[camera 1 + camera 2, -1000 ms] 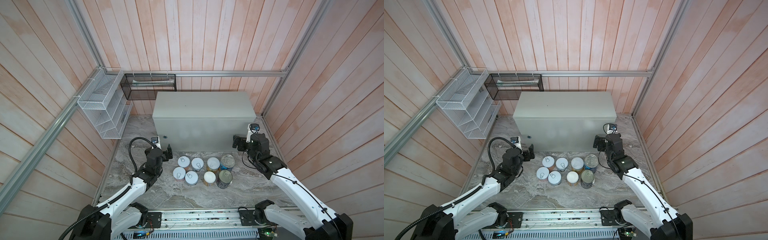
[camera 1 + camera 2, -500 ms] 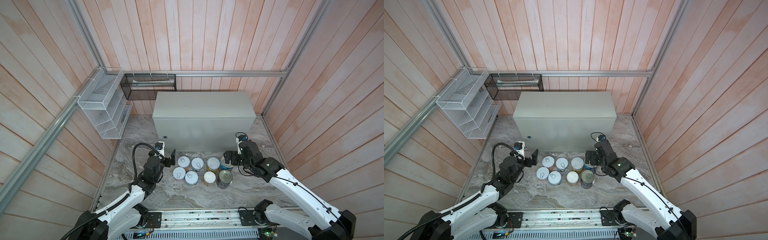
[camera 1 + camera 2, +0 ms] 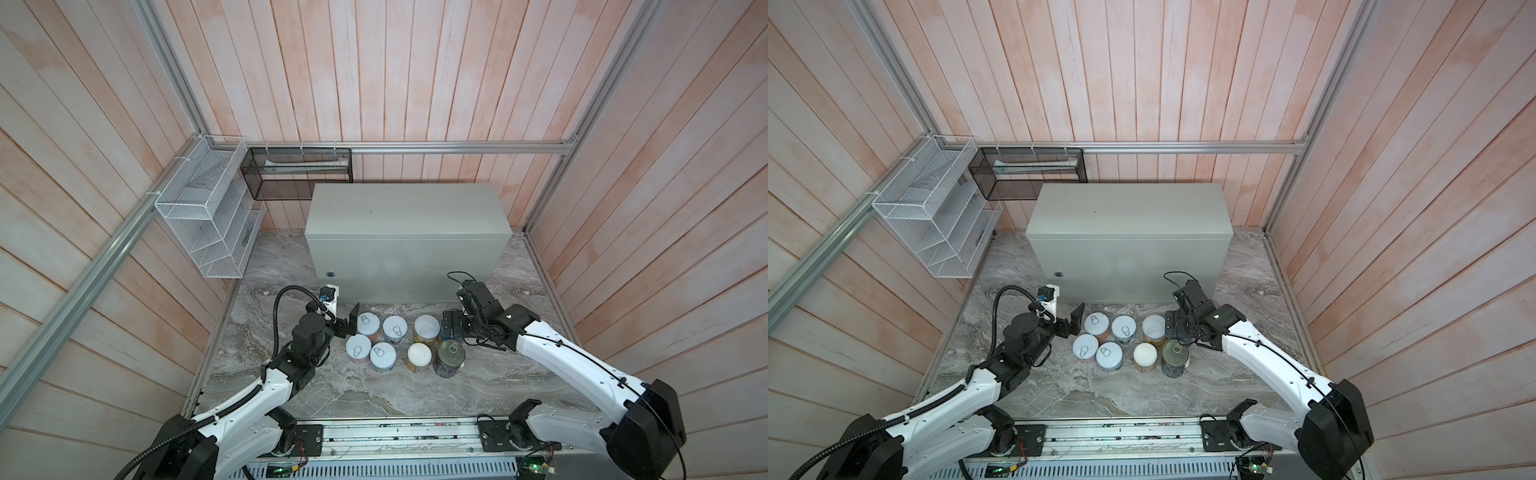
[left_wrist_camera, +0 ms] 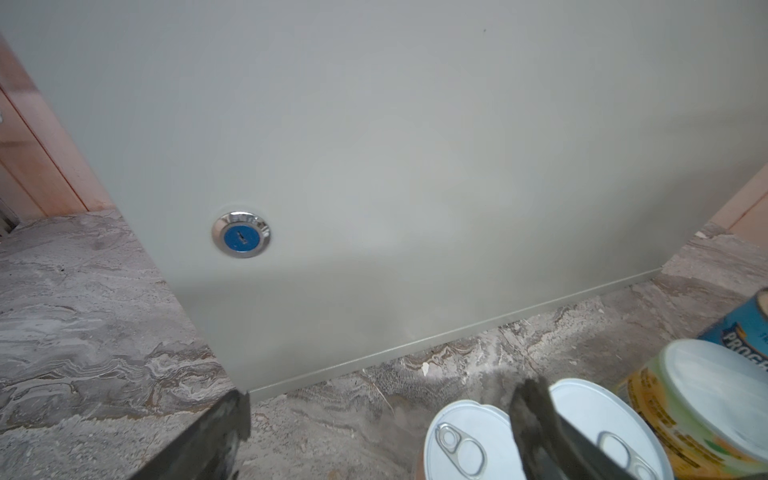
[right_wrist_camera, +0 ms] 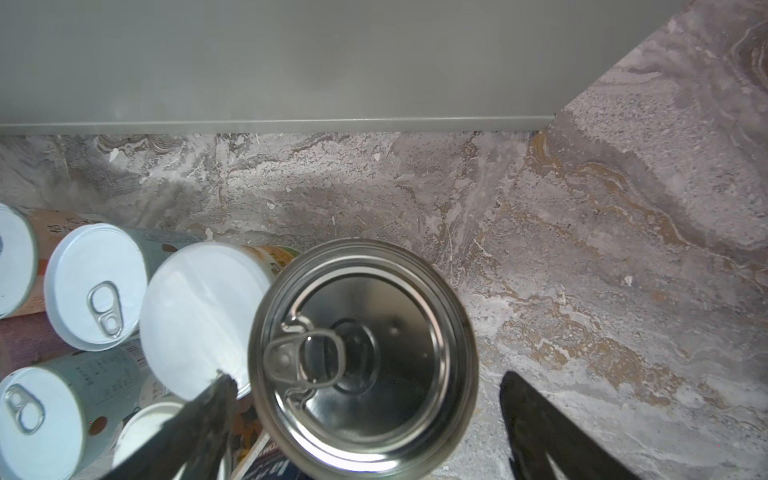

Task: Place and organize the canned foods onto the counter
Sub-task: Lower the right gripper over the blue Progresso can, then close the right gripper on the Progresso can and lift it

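Marble surface (image 3: pixel 340 392), cans (image 3: pixel 394 329) in 2 rows before counter (image 3: pixel 407 216) (mesh baskets (image 3: pixel 203 232) left).

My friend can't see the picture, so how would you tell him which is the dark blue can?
Start at the big grey metal box; cans stand in two rows on the marble in front of it. The dark blue can ends the row farther from the box, on the right, beside a white-lidded yellow can. In that row, only it has dark sides.

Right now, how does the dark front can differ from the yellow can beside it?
The dark can has a bare metal pull-tab top; the yellow can a plain white lid. The dark can's label is navy, the yellow can's yellow. Both stand upright, side by side.
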